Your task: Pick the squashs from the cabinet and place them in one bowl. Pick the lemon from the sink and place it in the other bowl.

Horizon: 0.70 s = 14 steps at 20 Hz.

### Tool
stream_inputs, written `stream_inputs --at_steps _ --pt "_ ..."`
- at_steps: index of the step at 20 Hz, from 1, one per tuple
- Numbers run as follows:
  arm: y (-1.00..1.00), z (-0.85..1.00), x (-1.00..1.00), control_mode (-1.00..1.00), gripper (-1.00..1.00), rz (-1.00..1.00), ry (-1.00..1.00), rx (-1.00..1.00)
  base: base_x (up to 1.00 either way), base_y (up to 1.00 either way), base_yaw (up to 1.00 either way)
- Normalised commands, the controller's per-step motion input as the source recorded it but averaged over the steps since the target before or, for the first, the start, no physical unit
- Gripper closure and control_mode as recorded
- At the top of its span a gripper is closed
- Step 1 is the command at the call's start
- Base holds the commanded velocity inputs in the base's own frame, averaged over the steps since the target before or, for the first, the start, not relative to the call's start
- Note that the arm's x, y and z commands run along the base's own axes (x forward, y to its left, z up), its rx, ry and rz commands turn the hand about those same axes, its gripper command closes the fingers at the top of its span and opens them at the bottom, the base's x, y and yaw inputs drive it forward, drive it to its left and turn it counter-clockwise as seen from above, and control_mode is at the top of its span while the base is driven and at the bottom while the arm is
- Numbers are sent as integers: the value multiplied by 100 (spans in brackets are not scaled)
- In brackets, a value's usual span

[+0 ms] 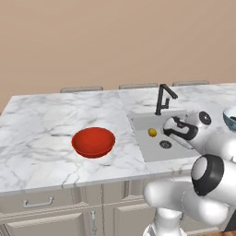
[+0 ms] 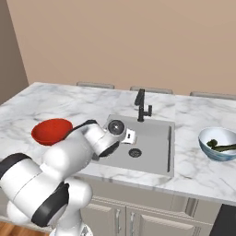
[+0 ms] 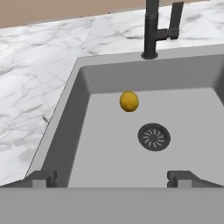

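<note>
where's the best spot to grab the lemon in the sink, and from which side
Probably from above, closing across the widest middle of the lemon. It is a small round ball lying free on the flat floor of the sink, apart from the drain and walls, so nothing crowds either finger. The open gripper already looks down at it.

I can read no text, label, brand, number or sign anywhere around the sink (image 3: 78, 131): its basin walls, the faucet (image 3: 153, 26) behind it and the marble counter (image 1: 55, 120) beside it are all plain and unmarked.
</note>
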Motion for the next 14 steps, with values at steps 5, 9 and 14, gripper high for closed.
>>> stream_inputs --at_steps 5,9,14 --pt "0 -10 25 -100 -100 0 0 0 0 0 0" --pt "0 -25 31 -100 -100 1 0 0 0 0 0" --pt "-5 -26 37 -100 -100 3 0 7 0 0 0"
